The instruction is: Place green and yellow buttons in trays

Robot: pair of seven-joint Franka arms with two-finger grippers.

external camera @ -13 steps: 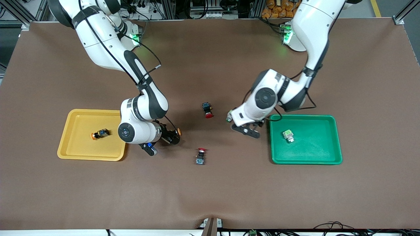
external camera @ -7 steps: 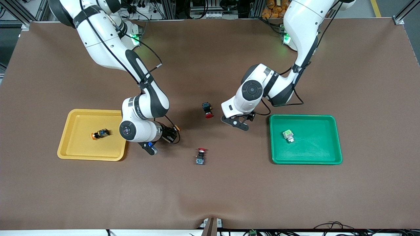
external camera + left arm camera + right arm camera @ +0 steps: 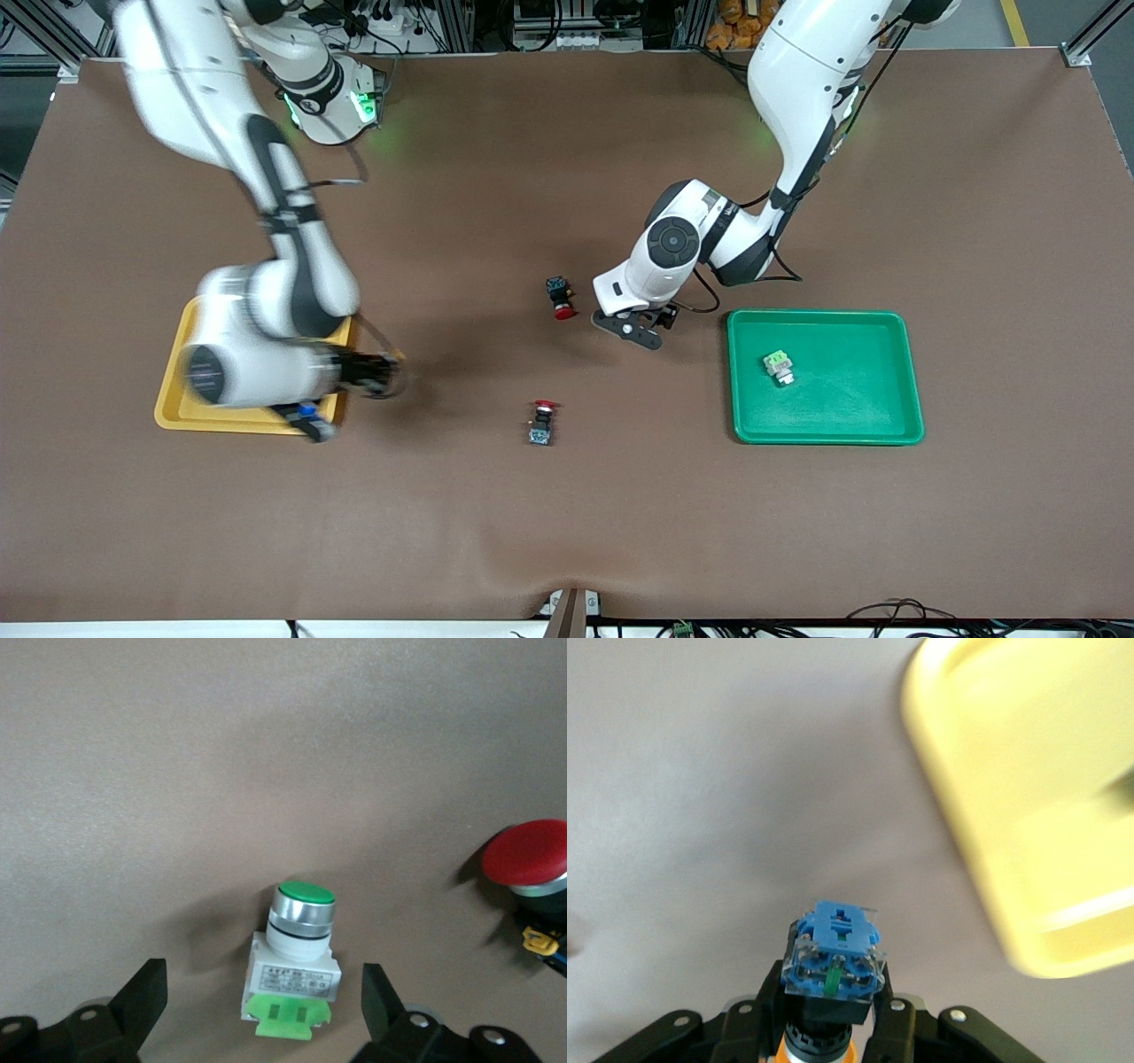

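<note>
My left gripper [image 3: 633, 326] is open, low over the table between the green tray [image 3: 850, 399] and a red-capped switch. In the left wrist view its fingers [image 3: 146, 988] stand on either side of a silver-grey button with a light-green end [image 3: 297, 970], without touching it. Another green button [image 3: 778, 368] lies in the green tray. My right gripper [image 3: 376, 374] is shut on a dark blue button with an orange-yellow cap [image 3: 833, 970], beside the edge of the yellow tray [image 3: 173, 408], which also shows in the right wrist view [image 3: 1028, 797]. The arm hides the tray's inside.
Two dark switches with red caps lie mid-table, one [image 3: 560, 297] next to my left gripper, also in the left wrist view [image 3: 530, 855], and one [image 3: 541, 422] nearer the front camera. Brown mat covers the table.
My right arm has swung toward the yellow tray with the orange-capped button in its grip. My left gripper has shifted away from the green tray toward the red-capped switch.
</note>
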